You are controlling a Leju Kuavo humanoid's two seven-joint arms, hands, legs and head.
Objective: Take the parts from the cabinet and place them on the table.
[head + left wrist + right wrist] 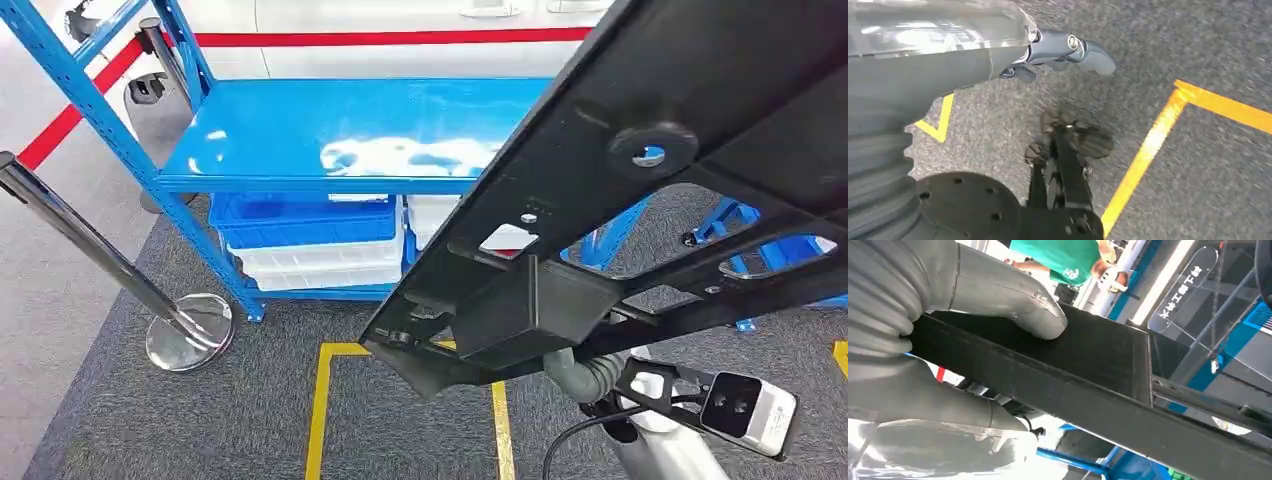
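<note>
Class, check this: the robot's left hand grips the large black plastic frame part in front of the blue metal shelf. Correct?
Not quite. The right hand grips the large black plastic frame part, as the right wrist view shows. It is in front of the blue metal shelf.

Beyond the right hand (963, 305) stands a blue shelf (330, 140), its top bare; blue and white bins (310, 240) sit beneath.
</note>
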